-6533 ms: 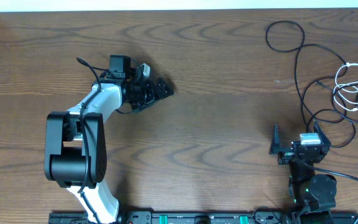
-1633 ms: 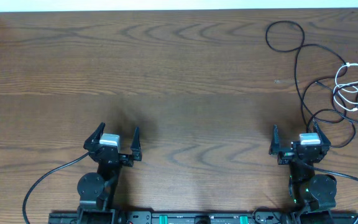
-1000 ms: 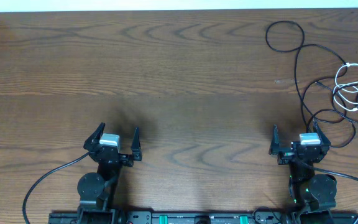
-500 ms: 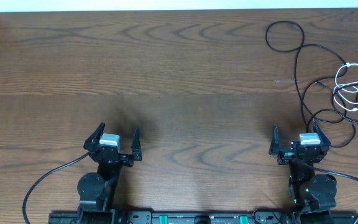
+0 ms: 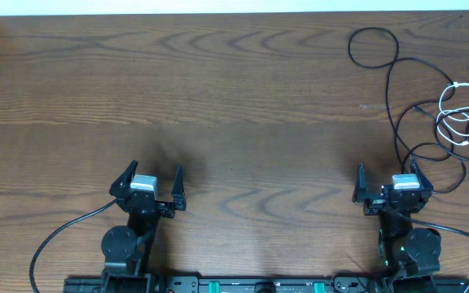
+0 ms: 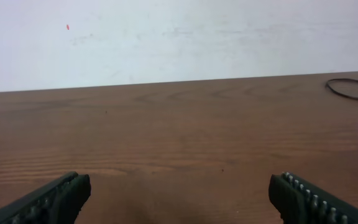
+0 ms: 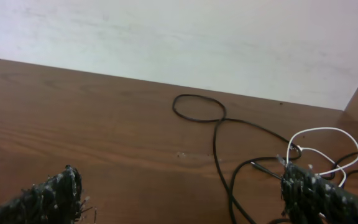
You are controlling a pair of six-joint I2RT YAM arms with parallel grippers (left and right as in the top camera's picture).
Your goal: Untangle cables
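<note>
The left arm [image 5: 124, 240] has pulled back from the middle of the bench [image 5: 243, 98] and now sits folded at its base on the near edge, matching the right arm [image 5: 409, 244]. For the last second or so nothing moves. The left fingers [image 6: 55, 200] are spread wide with only bare wood between them. The right fingers [image 7: 51, 198] are spread just as wide and hold nothing.

Both cords lie in the far right corner. The black cord [image 5: 393, 89] runs in loose loops from a ring near the back edge down towards the right arm. The white cord [image 5: 462, 114] is coiled at the right edge, and its loops cross the black one there. Neither arm touches either cord.

With both arms parked and empty, this looks like a rest pose. The cords still overlap where they cross, so the untangling seems unfinished unless that crossing is only one cord lying on the other.
</note>
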